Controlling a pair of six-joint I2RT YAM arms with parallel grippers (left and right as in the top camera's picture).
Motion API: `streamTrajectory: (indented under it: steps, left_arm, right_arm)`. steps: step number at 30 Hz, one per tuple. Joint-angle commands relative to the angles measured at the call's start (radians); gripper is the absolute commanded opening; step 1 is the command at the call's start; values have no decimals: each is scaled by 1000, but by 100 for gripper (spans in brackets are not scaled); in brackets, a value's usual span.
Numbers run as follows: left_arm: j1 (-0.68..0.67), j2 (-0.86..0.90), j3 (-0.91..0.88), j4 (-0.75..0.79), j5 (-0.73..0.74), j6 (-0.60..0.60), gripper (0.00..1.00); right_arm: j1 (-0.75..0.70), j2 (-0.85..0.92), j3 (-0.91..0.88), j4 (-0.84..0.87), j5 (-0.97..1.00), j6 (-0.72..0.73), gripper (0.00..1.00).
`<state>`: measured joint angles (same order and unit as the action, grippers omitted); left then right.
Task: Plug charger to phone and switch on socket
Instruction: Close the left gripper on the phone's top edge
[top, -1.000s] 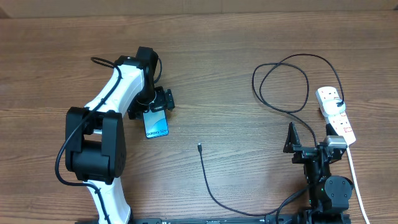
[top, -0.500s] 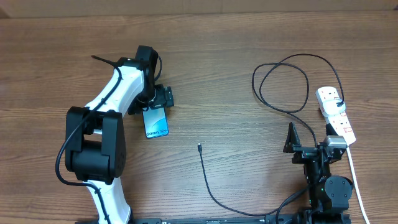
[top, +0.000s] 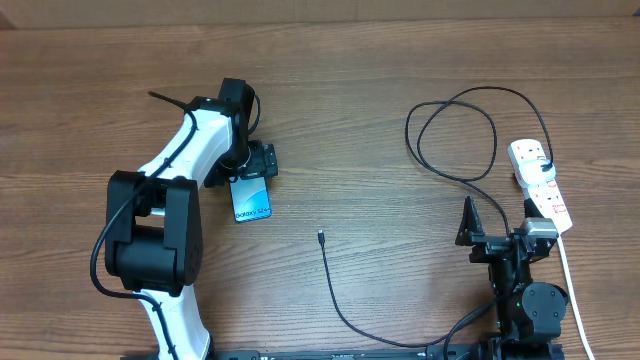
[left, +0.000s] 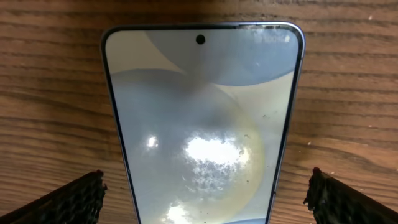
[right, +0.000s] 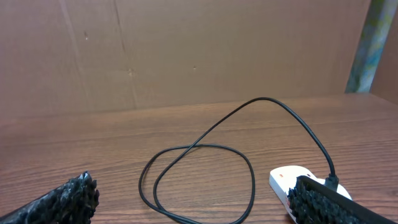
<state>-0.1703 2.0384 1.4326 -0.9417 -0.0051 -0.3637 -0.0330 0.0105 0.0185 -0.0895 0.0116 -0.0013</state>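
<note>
The phone (top: 252, 200) lies flat on the wood left of centre, its light blue screen up. My left gripper (top: 256, 166) hovers over the phone's far end, open. In the left wrist view the phone (left: 199, 124) fills the gap between both fingertips (left: 81, 199), which stand clear of its edges. The charger is a thin black cable whose metal-tipped end (top: 320, 238) lies free at mid-table. Its loop (right: 261, 99) lies in front of my right gripper (right: 196, 199), which is open and holds nothing. The socket (top: 540, 185) is a white strip at the right, with the cable plugged in.
A thick white cord (top: 570, 290) runs from the strip toward the near edge beside the right arm's base (top: 528, 300). A brown cardboard wall (right: 186, 50) stands behind the table. The black cable also trails along the near edge (top: 400, 345).
My left gripper has shifted and turned slightly over the phone's far end. The phone, cable, strip and right arm have not moved.
</note>
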Motion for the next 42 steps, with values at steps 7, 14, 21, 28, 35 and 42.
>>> streamTrajectory:
  steps: [7,14,21,28,35,42]
  left_arm:
    - [-4,-3,-11,8,-20,-11,100]
    - [-6,-3,-69,57,-21,-10,99]
    - [-2,-3,-126,116,-20,-10,100]
    - [0,-3,-156,160,-21,-10,99]
    - [7,-3,-161,193,58,-9,100]
    - [7,-3,-168,196,77,-9,99]
  right_arm:
    - [-2,-4,-11,7,8,-7,100]
    - [-2,-4,-11,7,8,-7,100]
    - [-2,-4,-11,7,8,-7,100]
    - [-2,-4,-11,7,8,-7,100]
    - [-2,-4,-11,7,8,-7,100]
    - [-2,-4,-11,7,8,-7,100]
